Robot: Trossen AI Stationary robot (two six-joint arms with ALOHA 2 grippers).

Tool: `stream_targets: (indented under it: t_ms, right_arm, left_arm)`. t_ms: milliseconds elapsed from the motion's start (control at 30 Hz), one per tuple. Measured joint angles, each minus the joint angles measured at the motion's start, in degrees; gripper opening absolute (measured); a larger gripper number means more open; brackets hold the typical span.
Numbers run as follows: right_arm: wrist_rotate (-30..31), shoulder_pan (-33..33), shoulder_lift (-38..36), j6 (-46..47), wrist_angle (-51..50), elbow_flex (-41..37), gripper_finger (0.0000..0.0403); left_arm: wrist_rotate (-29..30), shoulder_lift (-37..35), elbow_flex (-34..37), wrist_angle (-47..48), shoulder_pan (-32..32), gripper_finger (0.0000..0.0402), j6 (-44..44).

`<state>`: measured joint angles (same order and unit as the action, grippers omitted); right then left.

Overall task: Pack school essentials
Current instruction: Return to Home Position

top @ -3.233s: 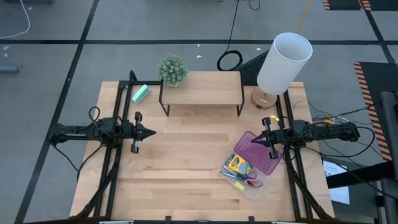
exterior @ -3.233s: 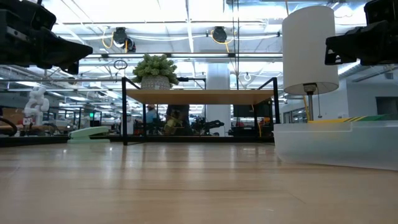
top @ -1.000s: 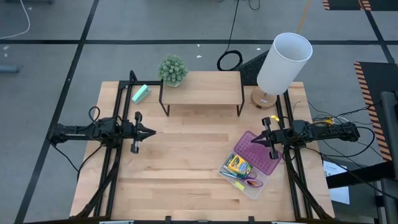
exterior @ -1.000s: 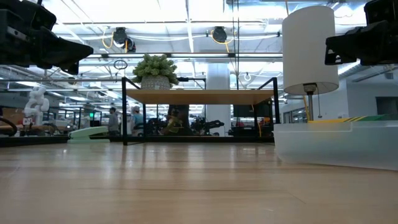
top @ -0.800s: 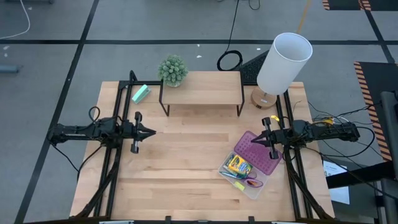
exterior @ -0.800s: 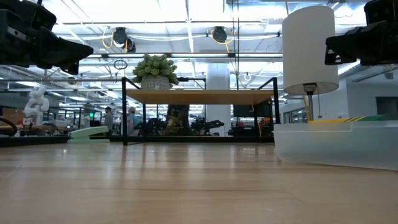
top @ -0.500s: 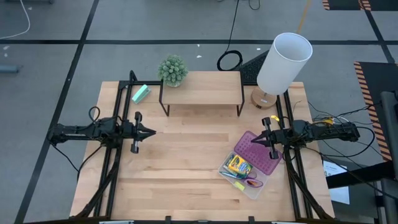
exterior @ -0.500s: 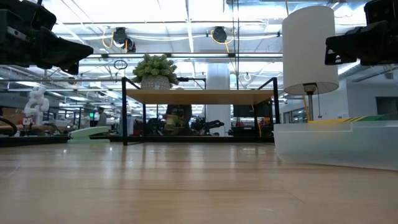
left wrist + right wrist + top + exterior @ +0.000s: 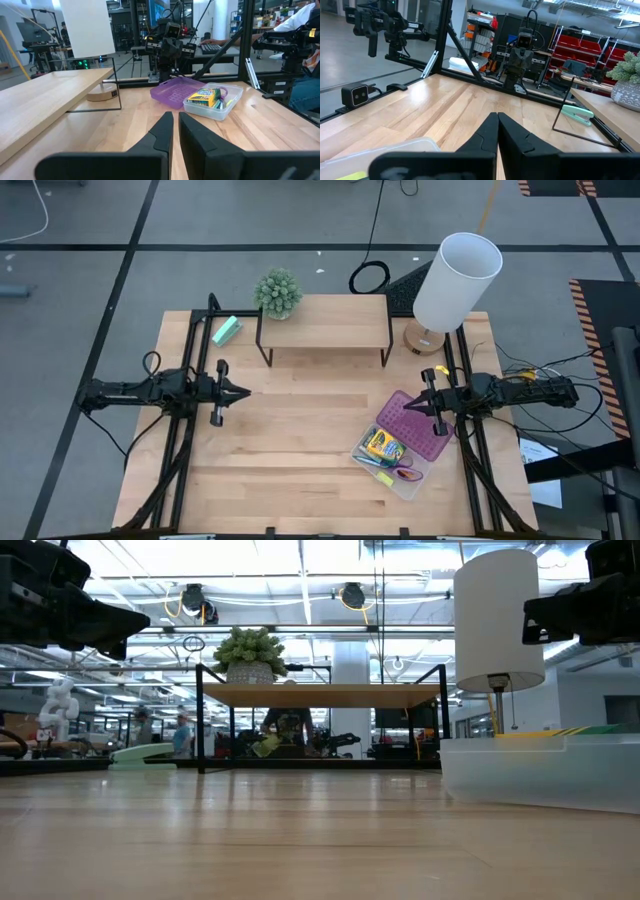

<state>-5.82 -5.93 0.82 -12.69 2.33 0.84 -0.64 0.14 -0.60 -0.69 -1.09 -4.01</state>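
A clear box [image 9: 398, 465] rests on the table near its right edge. In it lie a yellow-green crayon box [image 9: 383, 447], purple-handled scissors [image 9: 405, 474] and a few thin pieces. The purple lid [image 9: 412, 426] lies against the box's far side. My right gripper [image 9: 416, 405] hangs shut above the lid's far edge and touches nothing. Shut as well, my left gripper [image 9: 244, 392] hovers over the table's left half, pointing right. The left wrist view shows the box [image 9: 214, 102], the crayon box [image 9: 205, 94] and the lid [image 9: 172, 93] across the table.
A wooden shelf on black legs [image 9: 323, 326] stands at the far middle, with a potted plant [image 9: 278, 293] on its left end. A white lamp [image 9: 455, 281] stands at the far right. A mint-green stapler [image 9: 227, 331] lies at the far left. Bare wood lies between the grippers.
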Motion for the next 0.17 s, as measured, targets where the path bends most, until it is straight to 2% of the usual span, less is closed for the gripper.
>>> stream_targets:
  t_ms: [167]
  right_arm:
    - [0.01,0.0,0.0,0.0,0.0,0.0,0.0]
  left_arm:
    - [0.0,0.02,0.0,0.0,-0.01,0.0033,0.0]
